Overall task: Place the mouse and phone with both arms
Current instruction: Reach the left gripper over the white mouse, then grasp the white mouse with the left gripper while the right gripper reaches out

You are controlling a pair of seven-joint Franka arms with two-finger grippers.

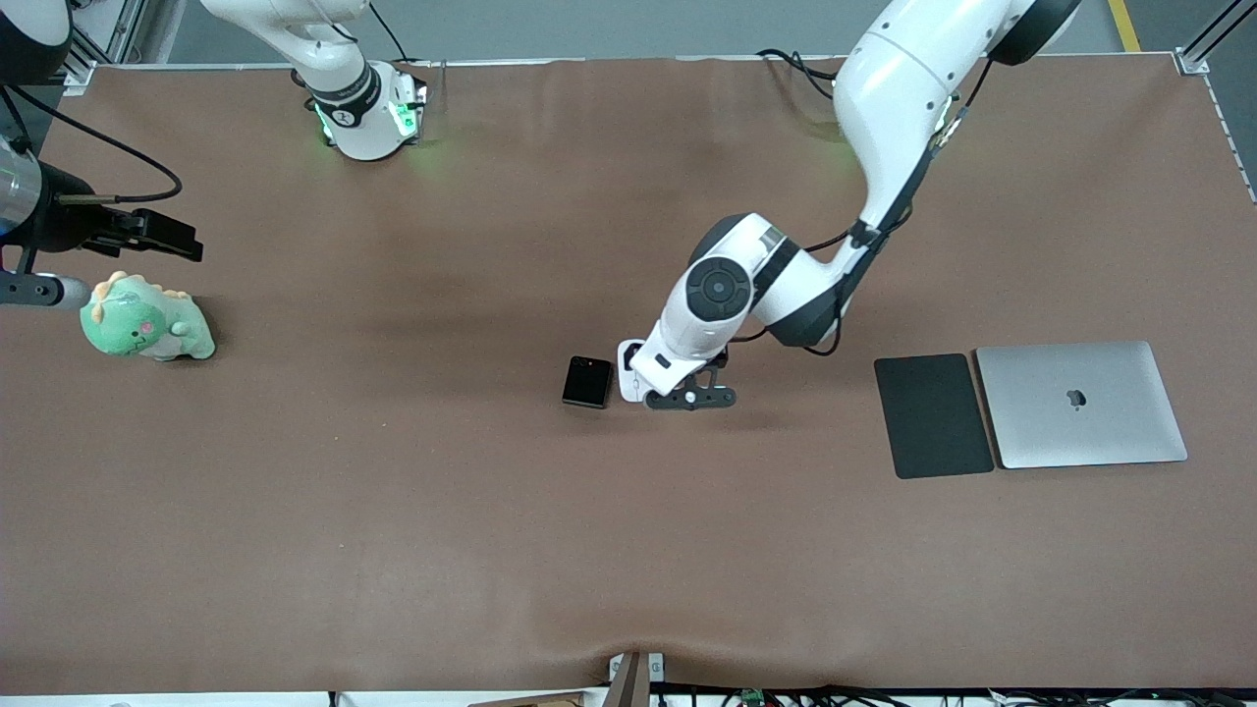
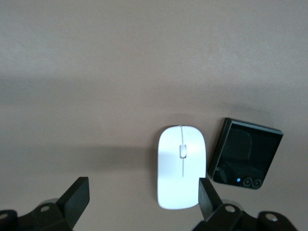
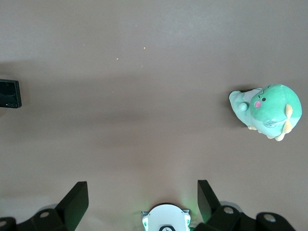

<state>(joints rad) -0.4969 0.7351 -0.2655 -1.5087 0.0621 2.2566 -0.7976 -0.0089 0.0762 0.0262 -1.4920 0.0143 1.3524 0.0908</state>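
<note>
The white mouse point(image 2: 182, 166) lies on the brown table beside the black phone point(image 2: 245, 154), about mid-table. In the front view the phone point(image 1: 588, 382) shows beside the left hand, which covers most of the mouse. My left gripper point(image 1: 690, 398) hangs low over the mouse. It is open point(image 2: 143, 197), and one finger point(image 2: 207, 197) is at the edge of the mouse on the phone's side. My right gripper point(image 1: 182, 241) waits open point(image 3: 143, 199) above the table at the right arm's end. The phone's edge shows in the right wrist view point(image 3: 9, 94).
A green plush dinosaur point(image 1: 147, 319) sits under the right gripper and also shows in the right wrist view point(image 3: 267, 110). A dark mouse pad point(image 1: 933, 415) and a closed silver laptop point(image 1: 1080, 405) lie side by side toward the left arm's end. The right arm's base point(image 1: 368, 113) stands at the table's edge.
</note>
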